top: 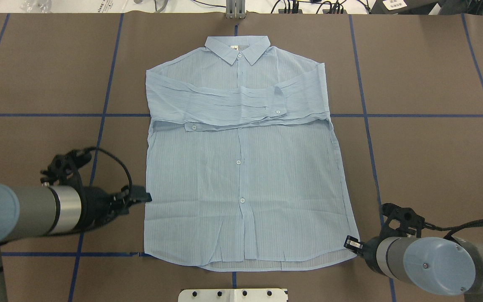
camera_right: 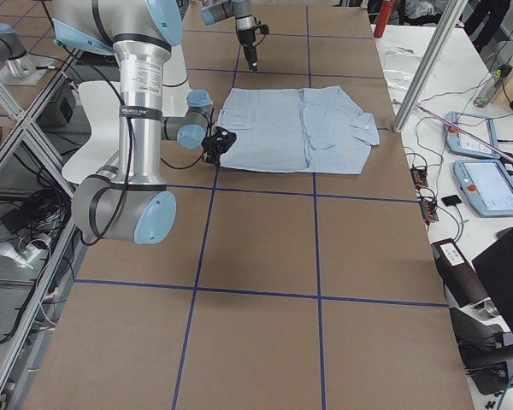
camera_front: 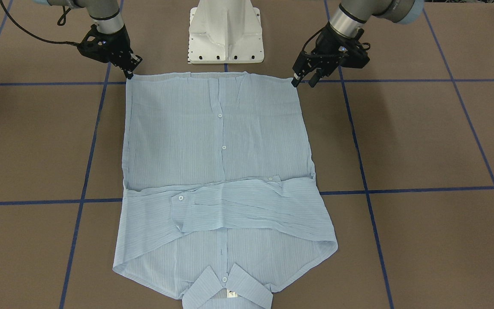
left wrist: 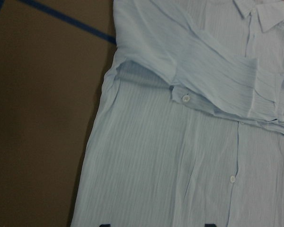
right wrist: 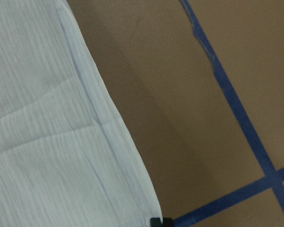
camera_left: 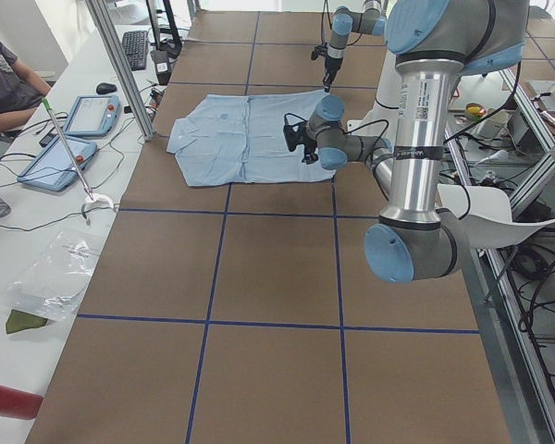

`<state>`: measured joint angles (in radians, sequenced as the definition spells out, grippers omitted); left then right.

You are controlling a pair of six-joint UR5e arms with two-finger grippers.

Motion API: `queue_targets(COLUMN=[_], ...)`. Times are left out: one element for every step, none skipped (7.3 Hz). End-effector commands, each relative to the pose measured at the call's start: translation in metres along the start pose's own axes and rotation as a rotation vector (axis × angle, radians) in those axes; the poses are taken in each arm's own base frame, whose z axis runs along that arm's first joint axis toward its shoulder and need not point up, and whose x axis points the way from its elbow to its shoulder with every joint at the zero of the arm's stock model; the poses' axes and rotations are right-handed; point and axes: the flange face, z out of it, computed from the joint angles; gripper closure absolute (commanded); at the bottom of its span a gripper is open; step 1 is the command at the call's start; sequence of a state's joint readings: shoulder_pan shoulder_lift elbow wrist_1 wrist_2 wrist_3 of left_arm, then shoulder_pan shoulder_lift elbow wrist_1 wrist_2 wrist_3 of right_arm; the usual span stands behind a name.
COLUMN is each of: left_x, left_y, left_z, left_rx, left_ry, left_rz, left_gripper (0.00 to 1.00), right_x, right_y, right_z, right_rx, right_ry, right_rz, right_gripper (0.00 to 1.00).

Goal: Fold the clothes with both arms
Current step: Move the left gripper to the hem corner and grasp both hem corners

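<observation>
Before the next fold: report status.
Left gripper part open above left edge, short of hem corner. Right gripper shut at other corner, grip unclear. Shirt flat, sleeves folded across. Nothing seen in the way.

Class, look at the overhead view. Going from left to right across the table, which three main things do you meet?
The left arm's black two-finger pincer → thin pale-blue striped button-up shirt → right arm's black two-finger pincer.

Shirt (top: 241, 176) flat on the table (top: 434, 167), collar (top: 237, 48) at the far end.
I see sleeves (top: 233, 105) across its chest, left gripper (top: 143, 196) at its left edge, right gripper (top: 350, 242) at the near right corner.
</observation>
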<state>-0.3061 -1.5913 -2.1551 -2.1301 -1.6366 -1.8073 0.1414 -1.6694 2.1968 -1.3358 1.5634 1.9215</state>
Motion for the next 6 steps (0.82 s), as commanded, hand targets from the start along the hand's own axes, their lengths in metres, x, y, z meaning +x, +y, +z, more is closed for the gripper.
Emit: queue_targets(left_x=[-0.028, -0.028, -0.030, -0.030, -0.035, -0.038], left_y=[0.079, 0.084, 0.085, 0.085, 0.085, 0.083], left_z=[0.026, 0.042, 0.060, 0.061, 0.070, 0.074], left_rx=[-0.003, -0.005, 0.004, 0.006, 0.010, 0.021], left_ry=[-0.141, -0.153, -0.170, -0.170, -0.187, -0.195], left_rz=[-0.042, -0.038, -0.032, -0.031, -0.029, -0.028], left_gripper=[0.27, 0.27, 0.28, 0.29, 0.30, 0.32], right_x=[0.001, 0.001, 0.001, 0.000, 0.001, 0.000], right_y=[0.001, 0.001, 0.000, 0.001, 0.001, 0.000], right_z=[-0.001, -0.002, -0.002, -0.002, -0.002, -0.002], right_rx=[-0.001, 0.001, 0.004, 0.004, 0.004, 0.007], right_ry=[-0.001, -0.004, -0.005, -0.006, -0.005, -0.006], right_rz=[-0.003, -0.002, -0.002, -0.003, -0.003, -0.002], right_gripper=[1.00, 1.00, 1.00, 1.00, 1.00, 1.00])
